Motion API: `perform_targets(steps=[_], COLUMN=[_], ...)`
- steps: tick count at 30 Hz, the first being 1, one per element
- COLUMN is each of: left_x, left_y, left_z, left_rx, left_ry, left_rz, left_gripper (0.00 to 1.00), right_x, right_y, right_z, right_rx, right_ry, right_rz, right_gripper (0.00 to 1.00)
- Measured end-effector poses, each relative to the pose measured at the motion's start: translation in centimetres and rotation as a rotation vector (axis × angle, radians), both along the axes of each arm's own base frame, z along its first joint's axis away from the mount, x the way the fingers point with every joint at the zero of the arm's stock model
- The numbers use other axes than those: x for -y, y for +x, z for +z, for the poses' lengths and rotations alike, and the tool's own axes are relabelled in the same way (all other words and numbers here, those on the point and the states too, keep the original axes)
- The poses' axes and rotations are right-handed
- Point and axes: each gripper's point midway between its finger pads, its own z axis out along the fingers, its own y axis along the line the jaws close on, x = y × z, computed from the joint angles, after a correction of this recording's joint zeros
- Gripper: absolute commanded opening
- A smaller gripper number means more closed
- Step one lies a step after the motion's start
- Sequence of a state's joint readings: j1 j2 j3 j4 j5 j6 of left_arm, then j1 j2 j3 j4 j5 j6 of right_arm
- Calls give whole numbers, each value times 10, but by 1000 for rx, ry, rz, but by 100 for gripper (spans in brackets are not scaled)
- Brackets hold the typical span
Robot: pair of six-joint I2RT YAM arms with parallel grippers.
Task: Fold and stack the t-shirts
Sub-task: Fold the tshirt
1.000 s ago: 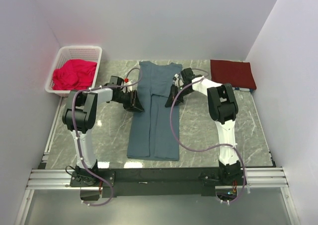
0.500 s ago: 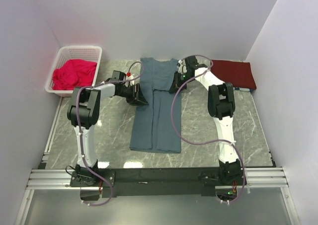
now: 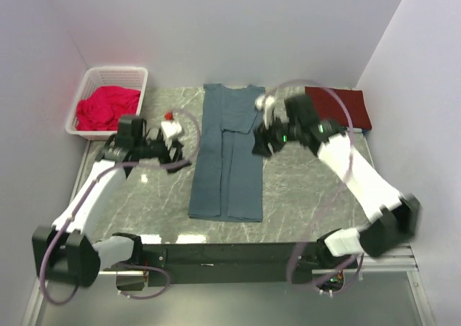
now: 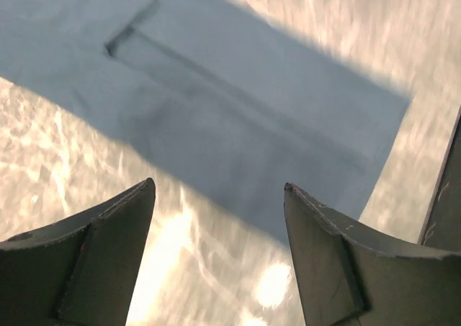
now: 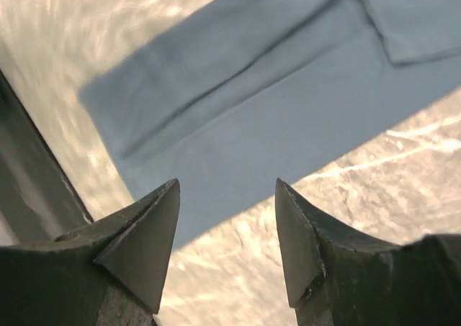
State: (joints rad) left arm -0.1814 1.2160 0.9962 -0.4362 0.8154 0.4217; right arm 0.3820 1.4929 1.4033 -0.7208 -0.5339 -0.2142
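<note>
A white basket (image 3: 142, 83) at the far left holds crumpled red cloth (image 3: 108, 106). The blue-grey t-shirt (image 3: 227, 160) lies mid-table (image 3: 302, 189) in a long folded strip; the maroon t-shirt (image 3: 353, 109) sits folded at the far right. The left gripper (image 4: 216, 186) and right gripper (image 5: 227, 182) flank the strip, jaws spread wide and empty.

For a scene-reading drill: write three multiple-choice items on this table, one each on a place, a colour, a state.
1. Where is the maroon shirt? A near left corner B far right corner of the table C between the arm bases
2. What colour is the cloth in the basket? A red-pink B green C white
3. How do the left gripper and right gripper stand? A both open, empty B both shut on cloth C left shut, right open
B: it lies folded at the far right. A: red-pink shows inside the white rim. A: both wrist views show spread fingers, nothing between.
</note>
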Motion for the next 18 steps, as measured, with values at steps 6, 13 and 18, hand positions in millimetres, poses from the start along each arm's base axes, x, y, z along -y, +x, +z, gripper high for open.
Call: perform_targets(steps=[6, 13, 18], left_x=[-27, -20, -18], left_y=[-80, -127, -136], left_z=[-80, -131, -151], left_rx=[126, 231, 230], left_ry=[201, 291, 320], left_rz=[-213, -467, -541], left_gripper=[82, 80, 79], right_x=[6, 5, -11], right_y=[-114, -182, -199], right_z=[-47, -141, -171], right_rx=[253, 229, 237], right_ry=[-168, -347, -405], right_rz=[322, 644, 763], right_gripper=[61, 57, 49])
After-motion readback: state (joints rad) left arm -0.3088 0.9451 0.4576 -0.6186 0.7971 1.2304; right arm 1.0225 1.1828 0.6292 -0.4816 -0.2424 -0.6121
